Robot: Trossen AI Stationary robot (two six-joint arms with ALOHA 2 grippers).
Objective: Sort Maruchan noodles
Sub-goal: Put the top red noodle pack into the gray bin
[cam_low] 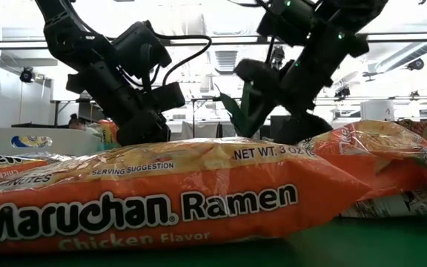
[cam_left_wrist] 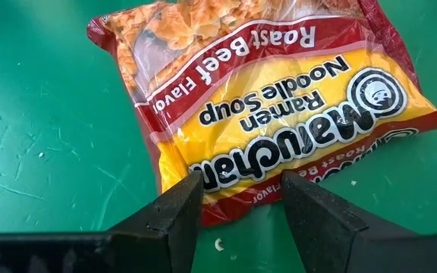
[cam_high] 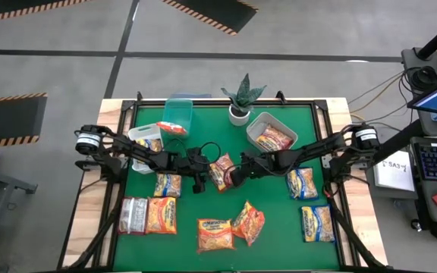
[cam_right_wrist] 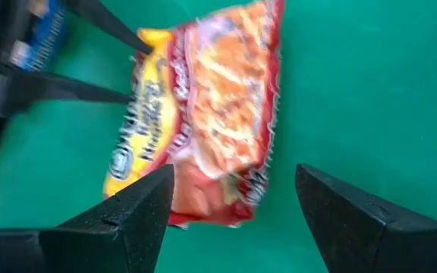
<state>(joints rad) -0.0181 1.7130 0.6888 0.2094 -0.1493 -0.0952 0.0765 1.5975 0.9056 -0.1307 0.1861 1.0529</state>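
The red-and-yellow Roast Beef noodle packet (cam_high: 221, 171) lies flat on the green mat at the table's middle, between my two grippers. My left gripper (cam_high: 201, 184) is open at the packet's left side; in its wrist view, the left gripper (cam_left_wrist: 241, 189) has its fingers over one long edge of the packet (cam_left_wrist: 279, 98). My right gripper (cam_high: 234, 178) is open just right of the packet. In its wrist view, the right gripper (cam_right_wrist: 234, 189) is spread wide, with the packet (cam_right_wrist: 203, 114) ahead of the fingers. The other packets lie flat on the mat or in the bins. My left gripper's open fingers (cam_left_wrist: 179, 208) come from above, slanting, over the packet's long edge (cam_left_wrist: 237, 199), which is wider than the gap between them. I cannot tell whether the fingertips touch the plastic. The packet lies flat on the mat.
Yellow-and-blue packets (cam_high: 168, 184) (cam_high: 302, 183) (cam_high: 317, 223), a silvery one (cam_high: 133, 214) and orange ones (cam_high: 161, 215) (cam_high: 215, 233) (cam_high: 249, 222) lie around. At the far edge stand a white bin (cam_high: 136, 133), a clear-teal bin (cam_high: 178, 112), a grey bin (cam_high: 258, 123) and a potted plant (cam_high: 241, 98).
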